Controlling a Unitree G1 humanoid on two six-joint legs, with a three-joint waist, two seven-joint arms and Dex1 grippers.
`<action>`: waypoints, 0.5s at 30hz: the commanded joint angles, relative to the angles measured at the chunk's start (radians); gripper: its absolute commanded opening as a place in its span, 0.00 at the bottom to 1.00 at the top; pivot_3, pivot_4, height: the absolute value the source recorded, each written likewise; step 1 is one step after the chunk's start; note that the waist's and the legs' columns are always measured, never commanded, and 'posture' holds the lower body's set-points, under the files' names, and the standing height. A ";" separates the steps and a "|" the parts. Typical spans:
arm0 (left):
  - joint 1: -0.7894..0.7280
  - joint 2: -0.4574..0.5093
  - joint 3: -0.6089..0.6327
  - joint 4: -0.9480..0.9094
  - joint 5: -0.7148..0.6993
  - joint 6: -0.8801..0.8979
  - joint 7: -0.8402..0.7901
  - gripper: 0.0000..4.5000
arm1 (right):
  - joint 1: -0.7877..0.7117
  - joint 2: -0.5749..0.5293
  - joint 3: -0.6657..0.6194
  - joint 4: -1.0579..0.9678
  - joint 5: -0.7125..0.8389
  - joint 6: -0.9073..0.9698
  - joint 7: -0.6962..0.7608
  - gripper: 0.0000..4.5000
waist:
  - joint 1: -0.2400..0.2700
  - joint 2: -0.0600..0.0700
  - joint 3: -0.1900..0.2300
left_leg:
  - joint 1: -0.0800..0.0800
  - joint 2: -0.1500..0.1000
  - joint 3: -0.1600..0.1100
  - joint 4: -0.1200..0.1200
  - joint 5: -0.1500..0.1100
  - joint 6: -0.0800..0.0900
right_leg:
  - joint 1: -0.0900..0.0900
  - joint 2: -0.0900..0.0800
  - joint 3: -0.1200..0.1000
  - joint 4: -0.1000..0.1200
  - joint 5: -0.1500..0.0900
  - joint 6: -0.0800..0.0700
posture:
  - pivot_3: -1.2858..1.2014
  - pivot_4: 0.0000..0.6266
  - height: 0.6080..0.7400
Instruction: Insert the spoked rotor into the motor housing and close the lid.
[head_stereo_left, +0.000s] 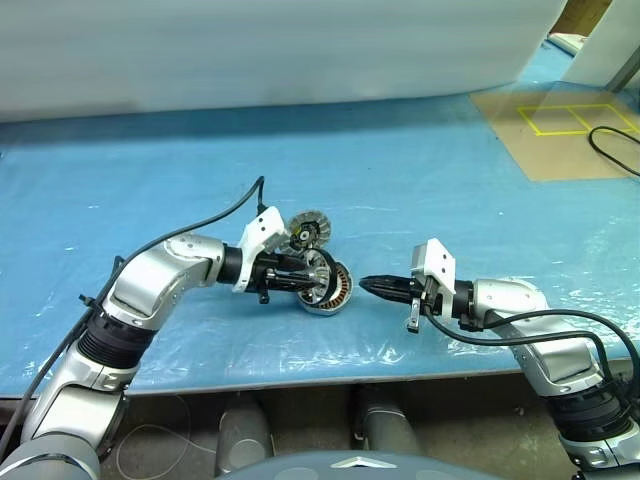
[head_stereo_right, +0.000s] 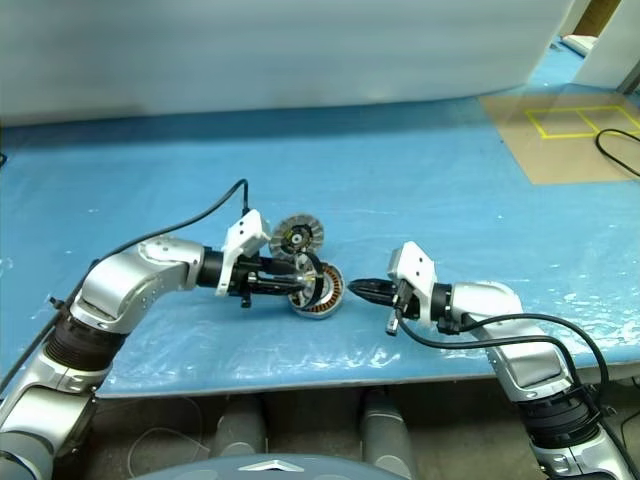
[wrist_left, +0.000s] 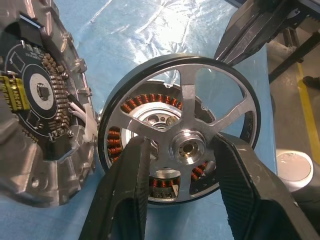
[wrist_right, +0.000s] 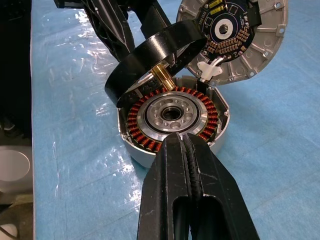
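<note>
The spoked rotor (wrist_left: 182, 145) is grasped by the left end effector (wrist_left: 182, 165), one finger on either side of its hub, and is held tilted over the open motor housing (wrist_right: 172, 117). One edge is raised and a brass shaft is seen pointing down toward the pale centre. The housing rests on the blue-covered surface (head_stereo_left: 420, 180), with the lid (head_stereo_left: 306, 232) standing open at about eleven o'clock from it, its circuit-board face turned up. The right end effector (head_stereo_left: 385, 287) is clenched shut on nothing and is held at three o'clock from the housing, its tips close against the housing's rim — whether they touch cannot be told.

The insertion is judged to be the step in hand. It would be done well if the rotor were levelled first, so that the shaft is lined up with the centre bore, and then lowered straight — a tilted entry could let the rim scrape the copper windings. The pale wires at the hinge side should be kept clear of the rim.

Small white markings are seen on the lid's board and yellow components, but none can be read.
</note>
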 joint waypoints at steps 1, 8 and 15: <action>-0.012 0.008 -0.005 -0.002 0.011 -0.013 -0.008 0.38 | -0.011 0.005 -0.005 -0.021 0.004 -0.007 -0.001 0.00 | 0.000 0.000 0.000 | 0.000 0.000 0.000 0.000 0.000 0.000 | 0.000 0.000 0.000 0.000 0.000 0.000 | 0.52 0.24 1.00; -0.021 0.018 -0.021 -0.003 0.026 -0.034 -0.041 0.38 | -0.013 0.008 -0.006 -0.020 -0.001 -0.009 -0.003 0.00 | 0.000 0.000 0.000 | 0.000 0.000 0.000 0.000 0.000 0.000 | 0.000 0.000 0.000 0.000 0.000 0.000 | 0.52 0.24 1.00; -0.036 0.039 -0.049 0.011 0.058 -0.042 -0.067 0.38 | -0.017 0.013 -0.002 -0.017 -0.005 -0.011 -0.005 0.00 | 0.000 0.000 0.000 | 0.000 0.000 0.000 0.000 0.000 0.000 | 0.000 0.000 0.000 0.000 0.000 0.000 | 0.52 0.24 1.00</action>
